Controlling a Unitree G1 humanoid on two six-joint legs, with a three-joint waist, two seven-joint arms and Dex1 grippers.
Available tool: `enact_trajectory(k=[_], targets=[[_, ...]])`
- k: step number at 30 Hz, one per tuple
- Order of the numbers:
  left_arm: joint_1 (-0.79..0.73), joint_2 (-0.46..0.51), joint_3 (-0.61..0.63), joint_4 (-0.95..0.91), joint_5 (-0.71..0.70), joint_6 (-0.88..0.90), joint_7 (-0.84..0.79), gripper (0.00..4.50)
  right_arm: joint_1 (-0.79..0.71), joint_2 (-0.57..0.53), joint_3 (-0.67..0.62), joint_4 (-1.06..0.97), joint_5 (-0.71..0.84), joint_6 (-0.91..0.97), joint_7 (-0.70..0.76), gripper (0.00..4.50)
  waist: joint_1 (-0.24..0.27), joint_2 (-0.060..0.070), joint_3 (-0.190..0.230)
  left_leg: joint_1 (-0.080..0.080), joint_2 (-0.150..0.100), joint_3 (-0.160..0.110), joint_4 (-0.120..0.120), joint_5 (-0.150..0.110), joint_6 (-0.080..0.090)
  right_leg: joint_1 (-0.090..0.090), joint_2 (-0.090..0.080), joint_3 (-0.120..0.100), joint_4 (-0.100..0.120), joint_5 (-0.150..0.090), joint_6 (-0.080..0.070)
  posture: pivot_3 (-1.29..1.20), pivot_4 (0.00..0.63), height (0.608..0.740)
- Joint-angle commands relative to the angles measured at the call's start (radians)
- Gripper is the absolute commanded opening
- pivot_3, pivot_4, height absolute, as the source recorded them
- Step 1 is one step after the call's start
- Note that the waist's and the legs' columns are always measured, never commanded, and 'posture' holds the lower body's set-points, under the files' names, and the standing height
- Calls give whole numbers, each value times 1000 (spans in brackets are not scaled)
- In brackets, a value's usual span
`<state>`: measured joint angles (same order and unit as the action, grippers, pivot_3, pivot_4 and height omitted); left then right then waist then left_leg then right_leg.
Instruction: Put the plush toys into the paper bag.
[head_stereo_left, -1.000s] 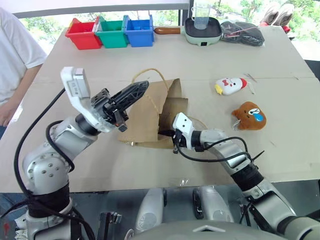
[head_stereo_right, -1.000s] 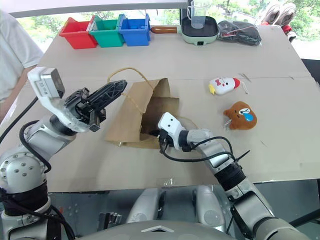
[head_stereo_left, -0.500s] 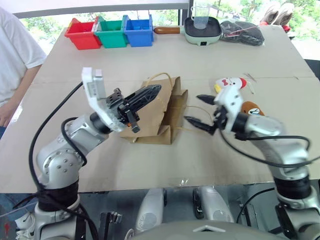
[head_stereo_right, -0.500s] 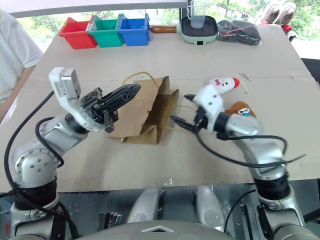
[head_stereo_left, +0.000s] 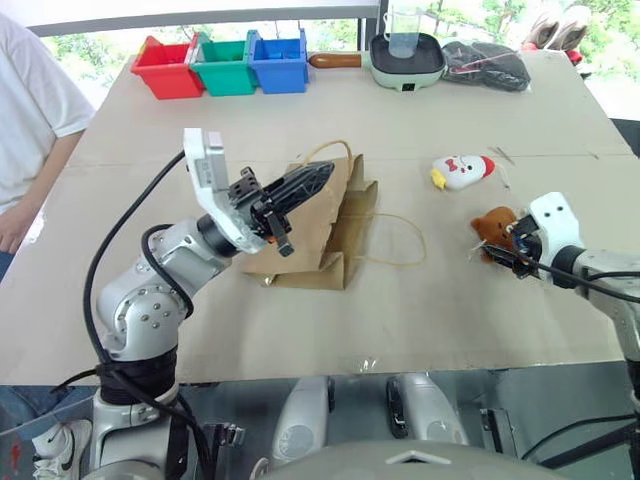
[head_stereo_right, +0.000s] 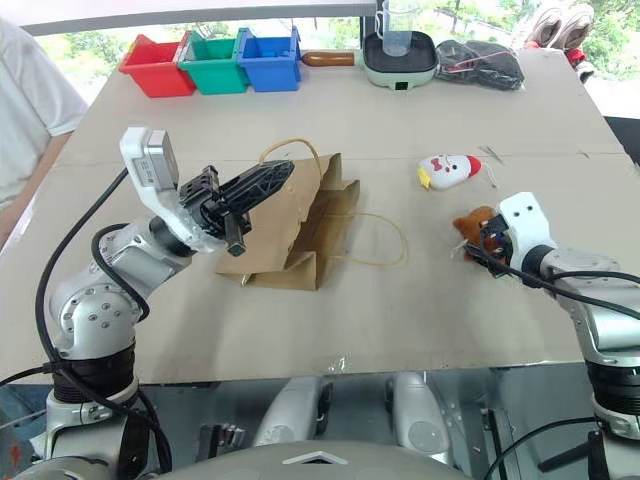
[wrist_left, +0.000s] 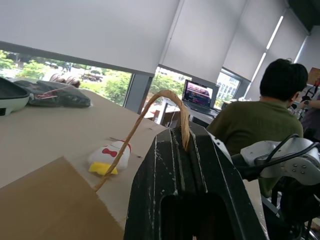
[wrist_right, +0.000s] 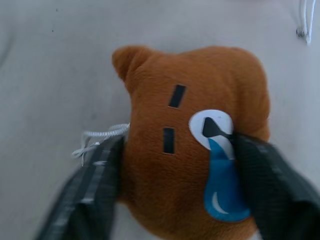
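Bear (wrist_right: 192, 145) sits between my right gripper (wrist_right: 175, 195) fingers, both sides touching; left gripper (wrist_left: 187, 150) clamped on bag handle (wrist_left: 150, 112).

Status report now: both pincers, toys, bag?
Left pincer shut on bag handle. Right pincer closing around bear, on the table. Chicken loose beyond it. Bag path clear.

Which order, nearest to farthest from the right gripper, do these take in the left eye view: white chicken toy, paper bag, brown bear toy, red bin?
Measured from the right gripper:
1. Brown bear toy, between its fingers.
2. White chicken toy, just beyond the bear.
3. Paper bag, mid-table, its handle held by the left gripper.
4. Red bin, far left corner.
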<state>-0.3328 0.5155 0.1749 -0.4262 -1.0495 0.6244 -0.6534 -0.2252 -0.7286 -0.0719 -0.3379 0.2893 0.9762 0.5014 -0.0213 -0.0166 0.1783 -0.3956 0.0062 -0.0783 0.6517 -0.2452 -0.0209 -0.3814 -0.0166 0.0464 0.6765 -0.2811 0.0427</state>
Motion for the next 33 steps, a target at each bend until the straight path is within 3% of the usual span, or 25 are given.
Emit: enact_trajectory(k=[1,3,5,8,13,15,20,25,28,32,33], targets=[[-12,-2,8,-33,-10,-7,-9,0,2,12,7,23,-20,-33,-10,1379,1,0,0,0,0,0,0,0,0,0,0,0,0,0,0,0,150,740],[-12,-3,13,-30,-26,1,-11,0,18,2,-9,-8,-37,-149,10,390,2,0,0,0,0,0,0,0,0,0,0,0,0,0,0,0,150,740],[-14,-2,18,-23,-40,9,-14,0,28,2,-19,-35,-34,-254,43,47,4,0,0,0,0,0,0,0,0,0,-1,0,0,0,0,0,150,740],[-16,14,21,-13,-61,32,-34,0,-34,55,-42,-131,73,-335,116,47,-1,0,1,-1,0,0,0,0,0,0,0,0,0,0,0,0,150,740],[-32,19,12,5,-52,48,-59,0,-209,76,138,-153,13,-426,192,47,-14,1,2,0,0,-2,0,0,0,0,0,-1,0,0,0,0,150,740],[-48,12,1,15,-40,48,-62,0,-304,103,278,-110,-47,-481,250,47,-14,1,1,-1,1,-3,0,0,0,0,0,-3,0,0,0,0,150,740],[-63,9,-24,23,-3,43,-68,0,-447,168,471,38,-140,-618,386,47,-14,1,2,-2,0,-4,0,0,0,0,-1,-3,-1,0,0,0,150,740],[-47,-7,-41,-1,19,32,-67,0,-585,304,576,284,-212,-745,458,47,-15,0,2,-2,0,-7,0,0,0,0,-2,-3,-2,0,0,0,150,740],[-31,-12,-39,-15,24,28,-63,0,-641,387,599,417,-219,-824,512,1089,-19,1,2,-1,0,-8,0,1,-1,-1,-1,-3,0,0,0,0,150,740],[-9,-21,-21,-38,20,19,-48,0,-639,434,608,496,-221,-904,573,2798,-15,1,2,-2,1,-9,-1,1,-1,-1,-2,-4,-1,0,0,0,150,740],[-2,-20,-12,-44,16,16,-42,0,-628,439,602,493,-212,-904,585,3405,-15,1,2,-2,1,-9,-1,1,-1,-1,-3,-4,-1,0,0,0,150,740]])
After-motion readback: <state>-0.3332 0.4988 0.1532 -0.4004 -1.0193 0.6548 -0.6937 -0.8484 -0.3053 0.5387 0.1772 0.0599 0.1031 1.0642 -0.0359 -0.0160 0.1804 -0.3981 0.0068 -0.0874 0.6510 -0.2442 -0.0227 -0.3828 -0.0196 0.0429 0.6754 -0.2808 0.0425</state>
